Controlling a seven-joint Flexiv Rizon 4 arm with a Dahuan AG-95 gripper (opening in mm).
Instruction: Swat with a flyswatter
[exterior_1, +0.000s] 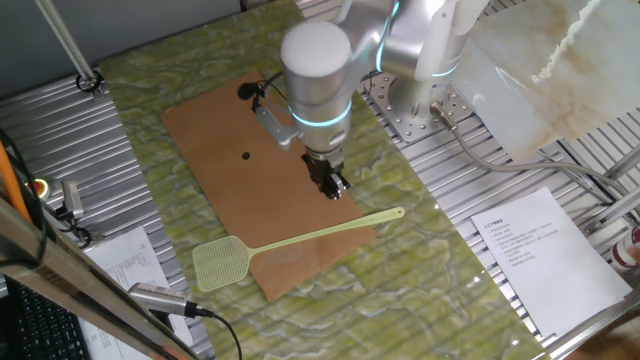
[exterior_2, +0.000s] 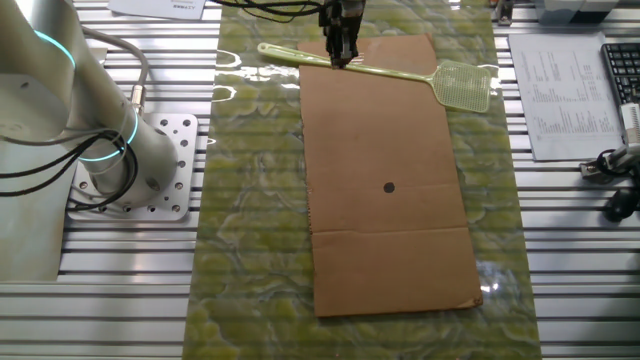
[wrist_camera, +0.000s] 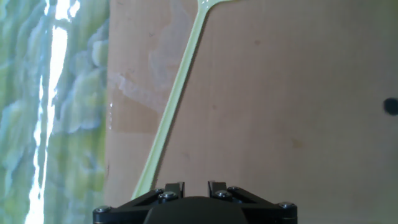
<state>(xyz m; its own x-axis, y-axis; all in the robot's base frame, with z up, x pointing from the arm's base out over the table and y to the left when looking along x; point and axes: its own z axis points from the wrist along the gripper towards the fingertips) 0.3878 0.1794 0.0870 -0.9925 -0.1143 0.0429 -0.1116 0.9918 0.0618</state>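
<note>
On the green marbled desk (exterior_1: 420, 240), the pale yellow-green plastic flyswatter (exterior_1: 300, 240) lies flat across a brown cardboard sheet (exterior_2: 390, 230), handle just beside the black claw (exterior_1: 331, 186), whose grip I cannot tell.

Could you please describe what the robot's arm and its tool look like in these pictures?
The arm is glossy white and silver, built of rounded cylindrical segments with glowing cyan rings at the joints. Its base is bolted to a perforated metal plate. The tool is small, black and two-fingered, with visible screws. Black cables run alongside the wrist.

Brown cardboard sheet (exterior_2: 390, 240) on green marbled mat (exterior_2: 250, 250); black dot (exterior_2: 389, 187) mid-sheet; printed papers (exterior_1: 535, 255) aside.
</note>
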